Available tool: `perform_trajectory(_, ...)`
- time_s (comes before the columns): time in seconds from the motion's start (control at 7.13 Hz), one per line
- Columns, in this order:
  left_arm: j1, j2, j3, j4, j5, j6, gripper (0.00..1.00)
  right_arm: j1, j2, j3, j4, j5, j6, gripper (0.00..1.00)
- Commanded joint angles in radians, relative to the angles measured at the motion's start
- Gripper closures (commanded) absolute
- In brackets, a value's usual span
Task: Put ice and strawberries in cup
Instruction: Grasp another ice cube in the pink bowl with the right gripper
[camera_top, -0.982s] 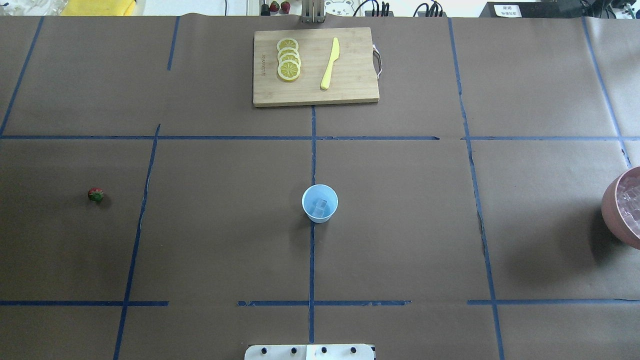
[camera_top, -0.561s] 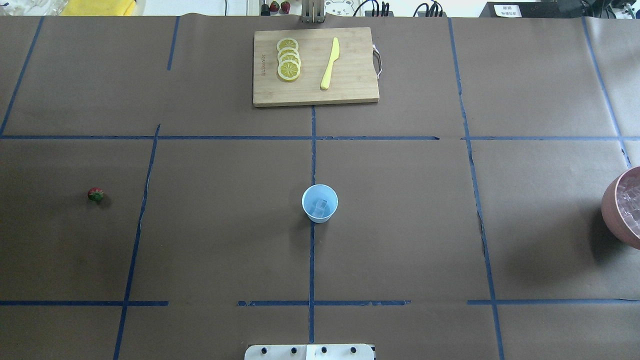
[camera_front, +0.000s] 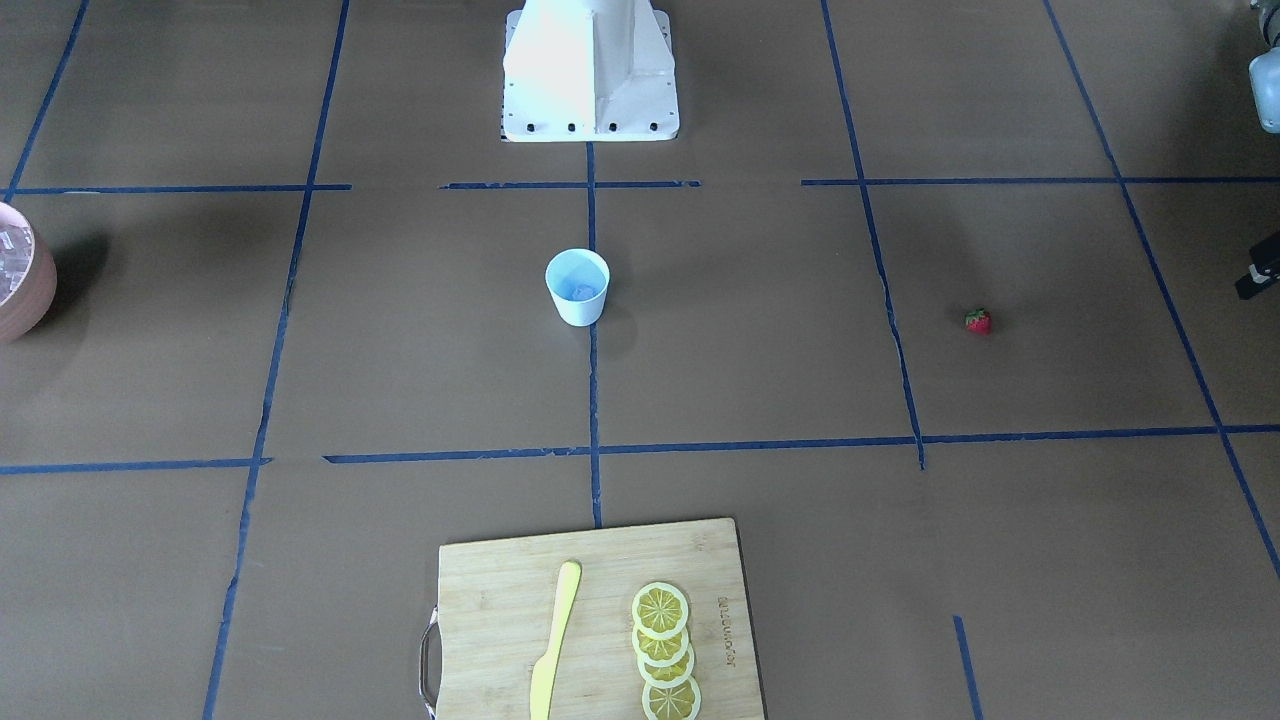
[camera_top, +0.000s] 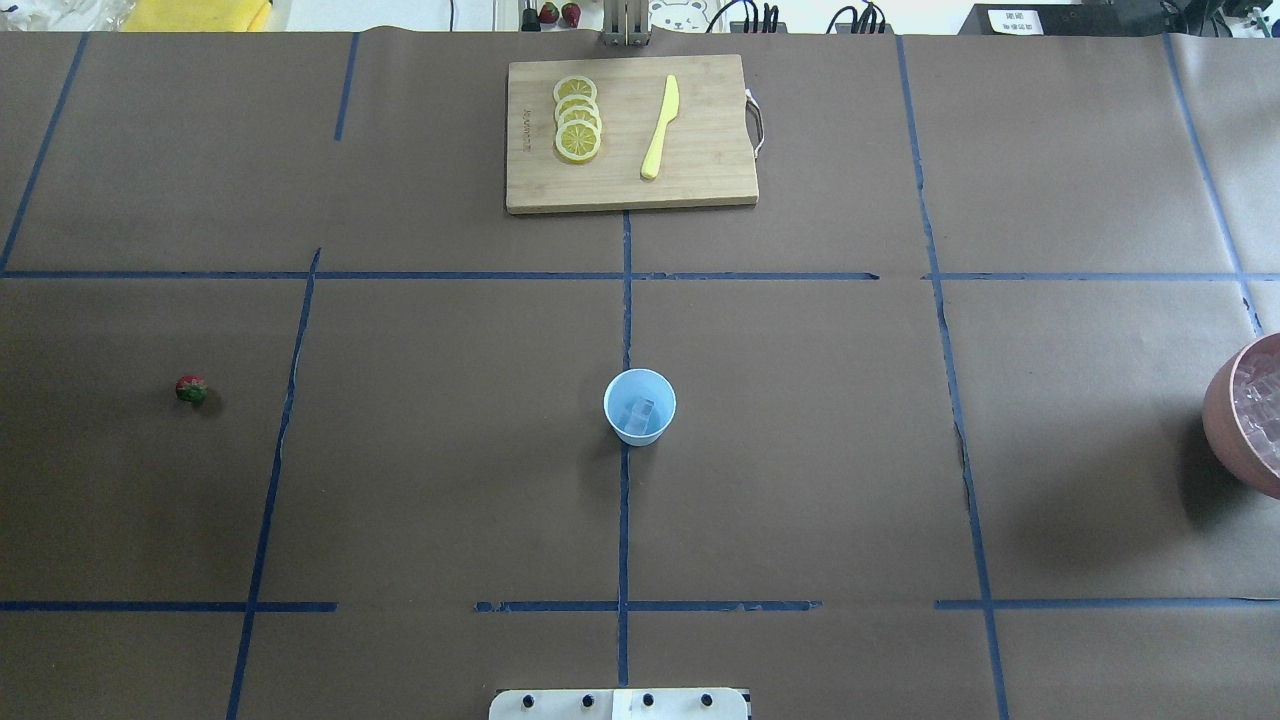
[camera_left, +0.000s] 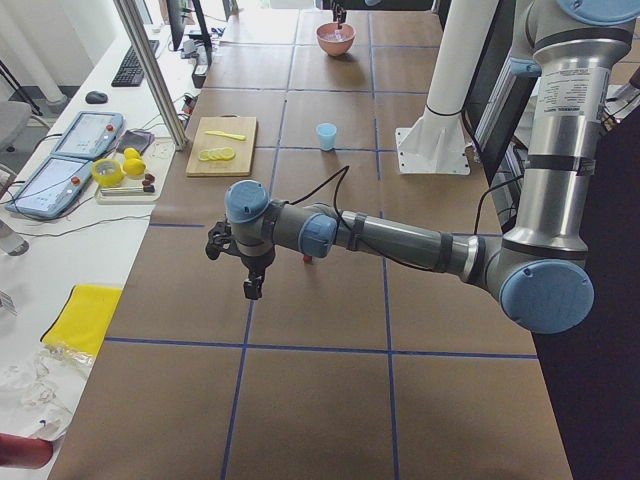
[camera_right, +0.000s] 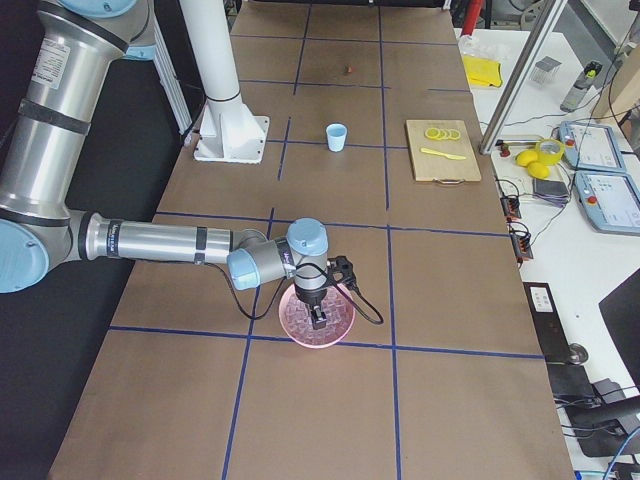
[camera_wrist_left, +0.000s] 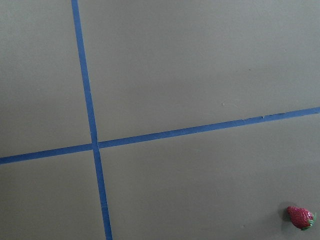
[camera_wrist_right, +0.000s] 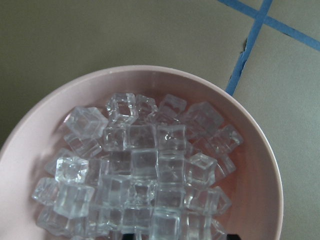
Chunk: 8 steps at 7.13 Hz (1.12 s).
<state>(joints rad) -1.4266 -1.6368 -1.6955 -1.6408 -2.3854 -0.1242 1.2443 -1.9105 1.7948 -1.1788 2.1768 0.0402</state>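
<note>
**A:** Where's the left pincer (camera_left: 252, 290)?

**B:** It hangs above the bench (camera_top: 800, 450), near the strawberry (camera_wrist_left: 300, 218), which lies alone at the corner of the wrist view. I cannot tell whether it is wide or narrow.

**A:** And the right pincer (camera_right: 318, 318)?

**B:** It is poised over the bowl (camera_wrist_right: 260, 165), straight above the heaped ice (camera_wrist_right: 145, 170), likely lined up for a cube. It is partly open, but I cannot tell whether it is moving.

**A:** The cup (camera_top: 640, 406)?

**B:** It stands upright mid-bench between both arms, well apart from berry and bowl, so either arm can reach it. Some ice sits in it already, but no strawberry yet.
</note>
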Motion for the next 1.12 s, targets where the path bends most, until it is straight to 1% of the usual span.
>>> perform_trajectory(0.0,0.0,0.0,-0.003,-0.001,0.0,0.0,0.0,-0.031,0.016,-0.018,-0.001,-0.002,0.012,0.32)
perform_trajectory(0.28,0.0,0.002,-0.013,0.001,0.0,0.0,0.0,-0.058,0.019,-0.02,-0.001,-0.005,0.013,0.32)
perform_trajectory(0.98,0.0,0.003,-0.013,0.001,0.0,0.002,0.0,-0.06,0.018,-0.034,-0.002,-0.006,0.003,0.35)
